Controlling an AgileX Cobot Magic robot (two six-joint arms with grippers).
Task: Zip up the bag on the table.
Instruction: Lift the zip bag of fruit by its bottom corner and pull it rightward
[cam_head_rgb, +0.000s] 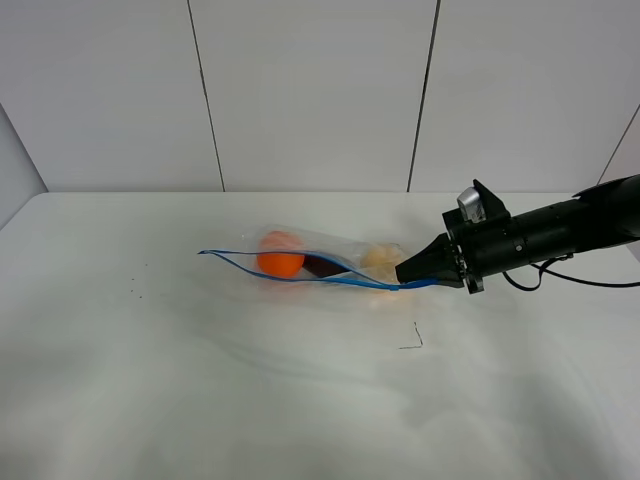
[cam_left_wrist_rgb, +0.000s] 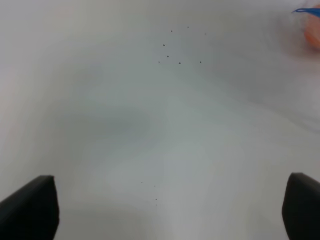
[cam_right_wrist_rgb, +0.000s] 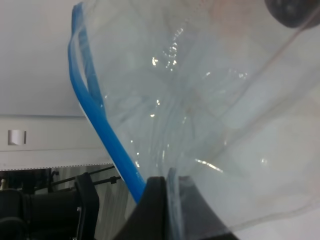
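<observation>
The clear plastic bag lies on the white table, its blue zipper strip along the near edge. An orange, a dark eggplant and a yellow pear show through it. My right gripper is shut on the right end of the zipper strip. In the right wrist view the jaws pinch the strip and the plastic. My left gripper is open and empty above bare table. The bag's left tip shows at that view's edge. The left arm is out of the exterior view.
A small bent dark wire or mark lies on the table in front of the bag's right end. Tiny dark specks dot the table left of the bag, also seen in the left wrist view. A white panelled wall stands behind the table.
</observation>
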